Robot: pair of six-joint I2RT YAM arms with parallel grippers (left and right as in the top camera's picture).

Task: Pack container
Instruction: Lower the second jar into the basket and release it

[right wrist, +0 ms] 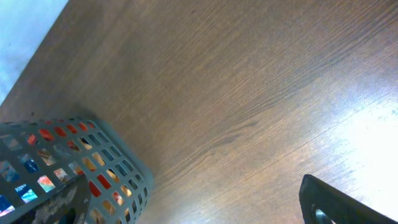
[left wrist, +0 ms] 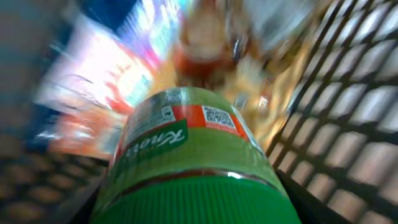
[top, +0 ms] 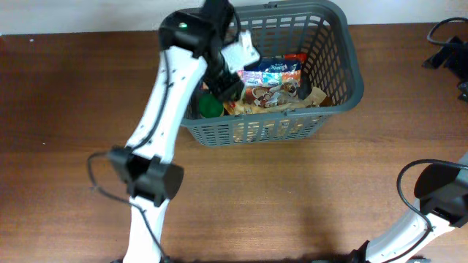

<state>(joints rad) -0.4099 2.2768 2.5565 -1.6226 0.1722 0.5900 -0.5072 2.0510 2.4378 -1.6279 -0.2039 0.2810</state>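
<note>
Green-lidded jar [left wrist: 186, 143] in left claw [top: 221, 93], inside container [top: 352, 55]

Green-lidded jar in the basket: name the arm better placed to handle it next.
Left. Its tool reaches into the basket directly over the jar, which fills its wrist view. The right arm sits far off at the table's near right corner, viewing mostly bare table and only a corner of the basket's outer wall.
</note>
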